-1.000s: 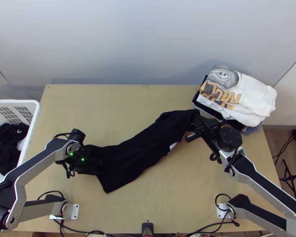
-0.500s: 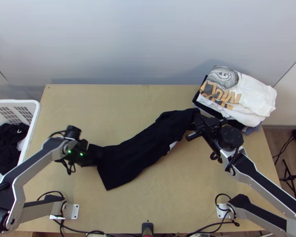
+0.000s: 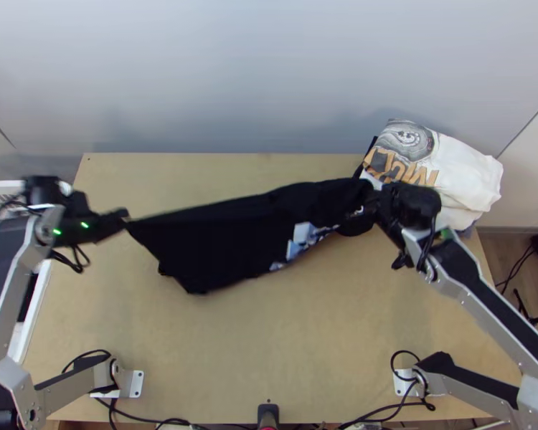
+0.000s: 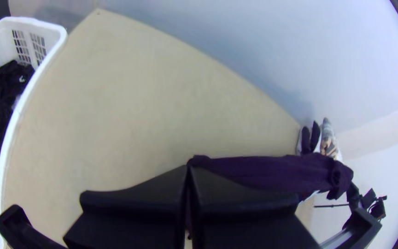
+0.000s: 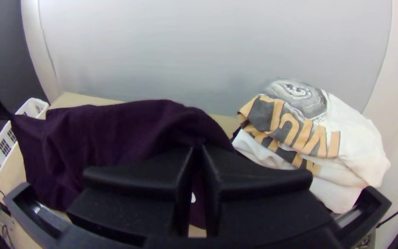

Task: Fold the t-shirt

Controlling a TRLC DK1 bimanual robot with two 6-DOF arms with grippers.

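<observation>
We see the black t-shirt [image 3: 226, 233] stretched across the middle of the top view, its lower edge sagging to a low corner left of centre, with blue and white patches [image 3: 303, 233] along the lower right side. Our left claw [image 3: 124, 216] is clenched on its left tip; our right claw [image 3: 370, 196] grips the bunched right end, near the clothes pile [image 3: 461, 174] at upper right. Below we see the counter [image 3: 269, 344]; at far left, a white basket [image 4: 60, 33] with dark clothes [image 4: 2, 103] in it.
</observation>
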